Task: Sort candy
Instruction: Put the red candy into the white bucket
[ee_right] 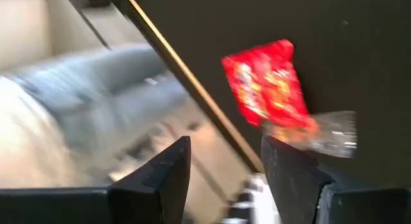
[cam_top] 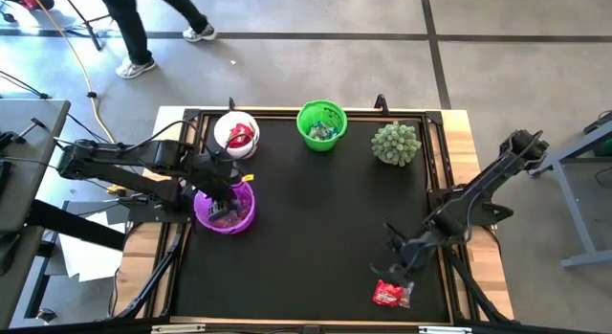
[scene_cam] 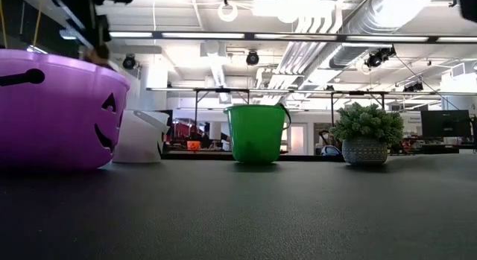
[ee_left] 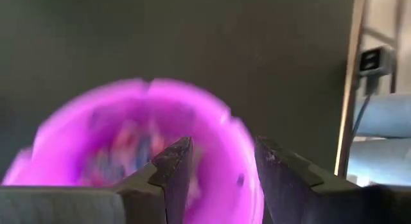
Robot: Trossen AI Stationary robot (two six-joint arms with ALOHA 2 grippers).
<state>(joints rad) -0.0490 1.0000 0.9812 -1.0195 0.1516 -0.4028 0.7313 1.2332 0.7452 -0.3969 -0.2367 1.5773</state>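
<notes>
My left gripper (cam_top: pixel 226 192) (ee_left: pixel 221 147) hovers open over the purple cup (cam_top: pixel 228 210) (ee_left: pixel 138 137) at the mat's left. Nothing is between its fingers, and several candies lie in the cup below. My right gripper (cam_top: pixel 400 267) (ee_right: pixel 225 147) stands open near the mat's right near corner, a little short of a red-wrapped candy (cam_top: pixel 390 294) (ee_right: pixel 266 83) that lies flat on the mat. A small clear-silvery piece (ee_right: pixel 332 135) lies beside the red candy. A white cup (cam_top: pixel 236 135) holds red candy. A green cup (cam_top: pixel 321 125) holds bluish candy.
A spiky pale-green ball in a pot (cam_top: pixel 396 143) (scene_cam: pixel 365 135) stands at the far right of the black mat (cam_top: pixel 316 238). The mat's raised frame (ee_right: pixel 192 89) runs close by the red candy. A person's legs (cam_top: pixel 134 37) show beyond the table's far left.
</notes>
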